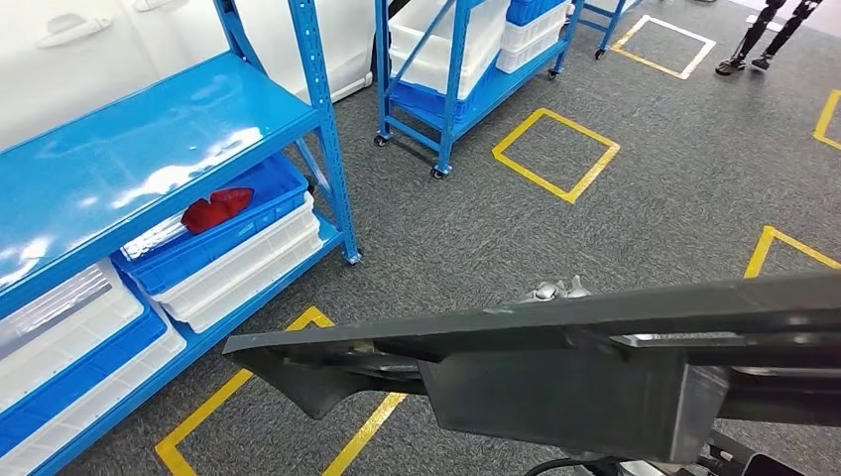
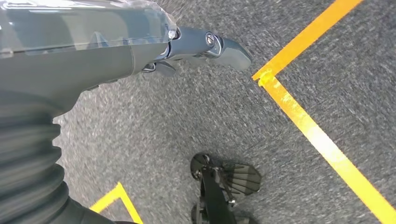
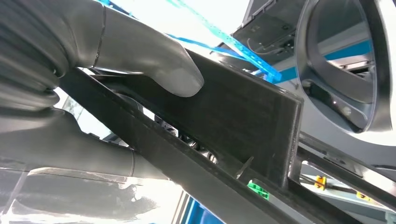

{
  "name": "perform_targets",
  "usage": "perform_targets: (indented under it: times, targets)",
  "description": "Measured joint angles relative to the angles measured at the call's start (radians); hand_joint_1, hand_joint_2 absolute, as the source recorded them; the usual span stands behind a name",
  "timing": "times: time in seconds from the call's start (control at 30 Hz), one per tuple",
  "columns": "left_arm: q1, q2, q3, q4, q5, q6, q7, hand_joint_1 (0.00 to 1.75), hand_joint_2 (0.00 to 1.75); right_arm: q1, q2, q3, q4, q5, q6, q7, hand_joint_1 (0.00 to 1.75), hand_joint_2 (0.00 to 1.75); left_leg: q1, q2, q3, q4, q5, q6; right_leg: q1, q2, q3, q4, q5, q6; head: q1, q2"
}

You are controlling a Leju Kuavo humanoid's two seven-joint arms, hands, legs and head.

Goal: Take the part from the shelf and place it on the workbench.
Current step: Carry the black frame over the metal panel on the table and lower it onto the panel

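Clearly the long dark part (image 1: 555, 357) is off the blue shelf (image 1: 149, 149) and carried across the body, above the grey carpet floor (image 1: 635, 218). The right hand (image 3: 107, 70) clamps it, thumb pressed on its flat matte face. The left hand (image 2: 205, 49) hangs over the floor, fingers extended, holding nothing. Carrying it well likely means keeping the rigid, sharp-edged piece level and gripped firmly until the worktop is reached.

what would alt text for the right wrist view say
The robot's right hand grips a long dark part, its grey thumb pressed on the part's flat face. Blurred blue shelf framing lies behind.
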Motion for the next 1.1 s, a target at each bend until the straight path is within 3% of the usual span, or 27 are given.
perform_targets:
  times: [0.07, 0.1, 0.13, 0.2, 0.27, 0.3, 0.37, 0.4, 0.47, 0.53, 0.57, 0.6, 0.63, 0.67, 0.7, 0.77, 0.83, 0.87, 0.9, 0.97, 1.03, 1.1]
  targets:
    - [0.005, -0.001, 0.000, 0.000, 0.001, 0.000, 0.000, 0.00, 1.75, 0.003, 0.003, -0.002, 0.007, -0.006, 0.012, 0.000, 1.75, 1.75, -0.005, 0.027, -0.001, 0.000, -0.002, 0.003, -0.004, -0.025, -0.065, 0.129, -0.050, 0.006, 0.000, 0.000]
    - [0.007, -0.002, 0.000, 0.000, 0.002, -0.001, 0.000, 0.00, 1.75, 0.006, 0.005, -0.003, 0.011, -0.005, 0.016, 0.000, 1.75, 1.75, -0.006, 0.040, -0.001, 0.000, -0.003, 0.003, -0.006, -0.028, -0.077, 0.154, -0.050, 0.006, 0.000, 0.000]
    - [0.007, -0.004, 0.000, 0.000, 0.003, -0.002, -0.002, 0.00, 1.75, 0.008, 0.009, -0.004, 0.014, -0.002, 0.020, 0.000, 1.75, 1.75, -0.008, 0.053, 0.000, 0.001, -0.004, 0.002, -0.007, -0.031, -0.068, 0.135, -0.032, 0.006, 0.000, 0.000]
    - [0.005, -0.009, 0.001, 0.000, 0.011, -0.003, -0.006, 0.00, 1.75, 0.010, 0.018, -0.004, 0.018, 0.003, 0.027, 0.000, 1.75, 1.75, -0.010, 0.073, 0.005, 0.001, -0.008, -0.001, -0.005, -0.058, 0.007, -0.005, 0.031, -0.002, 0.000, 0.000]
    - [0.005, -0.014, 0.002, 0.000, 0.020, -0.003, -0.011, 0.00, 1.75, 0.008, 0.028, -0.004, 0.022, 0.002, 0.031, 0.000, 1.75, 1.75, -0.014, 0.091, 0.010, 0.000, -0.013, -0.009, 0.004, -0.092, 0.069, -0.120, 0.064, -0.017, 0.000, 0.000]
    - [0.006, -0.016, 0.003, 0.000, 0.024, -0.002, -0.013, 0.00, 1.75, 0.008, 0.033, -0.005, 0.025, 0.001, 0.031, 0.000, 1.75, 1.75, -0.015, 0.099, 0.012, 0.000, -0.016, -0.014, 0.009, -0.099, 0.078, -0.140, 0.065, -0.023, 0.000, 0.000]
    - [0.005, -0.019, 0.003, 0.000, 0.031, 0.000, -0.018, 0.00, 1.75, 0.006, 0.042, -0.008, 0.033, 0.000, 0.033, 0.000, 1.75, 1.75, -0.016, 0.117, 0.018, -0.003, -0.019, -0.026, 0.011, -0.080, 0.075, -0.143, 0.066, -0.034, 0.000, 0.000]
    - [0.003, -0.020, 0.004, 0.000, 0.033, 0.002, -0.020, 0.00, 1.75, 0.006, 0.047, -0.010, 0.038, -0.001, 0.035, 0.000, 1.75, 1.75, -0.015, 0.112, 0.020, 0.000, -0.024, -0.031, 0.009, -0.069, 0.077, -0.149, 0.069, -0.038, 0.000, 0.000]
    - [0.001, -0.021, 0.004, 0.000, 0.035, 0.003, -0.024, 0.00, 1.75, 0.004, 0.054, -0.012, 0.048, -0.001, 0.037, 0.000, 1.75, 1.75, -0.012, 0.067, 0.002, 0.050, -0.060, -0.039, 0.002, -0.049, 0.083, -0.159, 0.076, -0.049, 0.000, 0.000]
    - [0.005, -0.021, 0.005, 0.000, 0.035, 0.003, -0.025, 0.00, 1.75, 0.000, 0.061, -0.013, 0.064, 0.002, 0.035, 0.000, 1.75, 1.75, -0.009, 0.017, -0.058, 0.180, -0.126, -0.044, 0.000, -0.029, 0.084, -0.162, 0.078, -0.054, 0.000, 0.000]
    - [0.008, -0.021, 0.006, 0.000, 0.035, 0.003, -0.024, 0.00, 1.75, -0.002, 0.063, -0.013, 0.076, 0.004, 0.032, 0.000, 1.75, 1.75, -0.009, 0.009, -0.093, 0.248, -0.151, -0.045, 0.001, -0.016, 0.083, -0.161, 0.078, -0.055, 0.000, 0.000]
    - [0.009, -0.021, 0.007, 0.000, 0.036, 0.003, -0.023, 0.00, 1.75, -0.004, 0.065, -0.013, 0.092, 0.005, 0.028, 0.000, 1.75, 1.75, -0.009, 0.007, -0.116, 0.289, -0.158, -0.046, 0.001, -0.002, 0.082, -0.159, 0.078, -0.056, 0.000, 0.000]
    - [0.010, -0.021, 0.007, 0.000, 0.036, 0.003, -0.022, 0.00, 1.75, -0.007, 0.066, -0.013, 0.109, 0.005, 0.024, 0.000, 1.75, 1.75, -0.009, 0.006, -0.122, 0.292, -0.143, -0.047, 0.001, 0.012, 0.082, -0.157, 0.077, -0.055, 0.000, 0.000]
    - [0.010, -0.021, 0.007, 0.000, 0.037, 0.002, -0.022, 0.00, 1.75, -0.010, 0.068, -0.013, 0.127, 0.004, 0.020, 0.000, 1.75, 1.75, -0.007, 0.003, -0.108, 0.252, -0.110, -0.048, 0.000, 0.026, 0.083, -0.154, 0.076, -0.054, 0.000, 0.000]
    - [0.009, -0.021, 0.008, 0.000, 0.038, 0.001, -0.023, 0.00, 1.75, -0.015, 0.071, -0.013, 0.143, 0.004, 0.017, 0.000, 1.75, 1.75, -0.004, -0.008, -0.080, 0.183, -0.067, -0.049, -0.001, 0.040, 0.083, -0.150, 0.075, -0.051, 0.000, 0.000]
    - [0.007, -0.021, 0.009, 0.000, 0.042, -0.001, -0.027, 0.00, 1.75, -0.030, 0.080, -0.012, 0.174, 0.002, 0.014, 0.000, 1.75, 1.75, 0.003, -0.048, -0.028, 0.058, -0.015, -0.047, -0.001, 0.065, 0.078, -0.138, 0.070, -0.041, 0.000, 0.000]
    - [0.006, -0.022, 0.010, 0.000, 0.047, -0.002, -0.033, 0.00, 1.75, -0.045, 0.087, -0.012, 0.202, -0.003, 0.016, 0.000, 1.75, 1.75, 0.003, -0.066, -0.013, 0.022, -0.011, -0.038, -0.001, 0.085, 0.069, -0.132, 0.071, -0.029, 0.000, 0.000]
    - [0.005, -0.022, 0.010, 0.000, 0.049, -0.003, -0.036, 0.00, 1.75, -0.049, 0.089, -0.012, 0.212, -0.006, 0.019, 0.000, 1.75, 1.75, 0.002, -0.057, -0.013, 0.022, -0.009, -0.031, -0.003, 0.094, 0.066, -0.133, 0.073, -0.022, 0.000, 0.000]
    - [0.004, -0.023, 0.011, 0.000, 0.051, -0.003, -0.039, 0.00, 1.75, -0.052, 0.090, -0.012, 0.220, -0.009, 0.024, 0.000, 1.75, 1.75, 0.001, -0.047, -0.012, 0.019, -0.006, -0.023, -0.004, 0.091, 0.063, -0.131, 0.074, -0.016, 0.000, 0.000]
    - [0.002, -0.025, 0.012, 0.000, 0.054, -0.004, -0.044, 0.00, 1.75, -0.059, 0.092, -0.012, 0.231, -0.015, 0.031, 0.000, 1.75, 1.75, 0.001, -0.025, -0.010, 0.012, 0.000, -0.009, -0.003, 0.043, 0.043, -0.093, 0.050, -0.006, 0.000, 0.000]
    - [0.004, -0.026, 0.015, 0.000, 0.054, -0.004, -0.046, 0.00, 1.75, -0.067, 0.094, -0.011, 0.241, -0.017, 0.033, 0.000, 1.75, 1.75, -0.002, 0.000, -0.009, 0.008, 0.000, 0.000, -0.003, -0.015, -0.016, 0.024, -0.010, 0.001, 0.000, 0.000]
    - [0.007, -0.026, 0.020, 0.000, 0.054, -0.004, -0.048, 0.00, 1.75, -0.069, 0.096, -0.011, 0.250, -0.017, 0.036, 0.000, 1.75, 1.75, -0.007, 0.027, -0.010, 0.009, -0.002, 0.003, -0.006, -0.028, -0.077, 0.145, -0.053, 0.005, 0.000, 0.000]
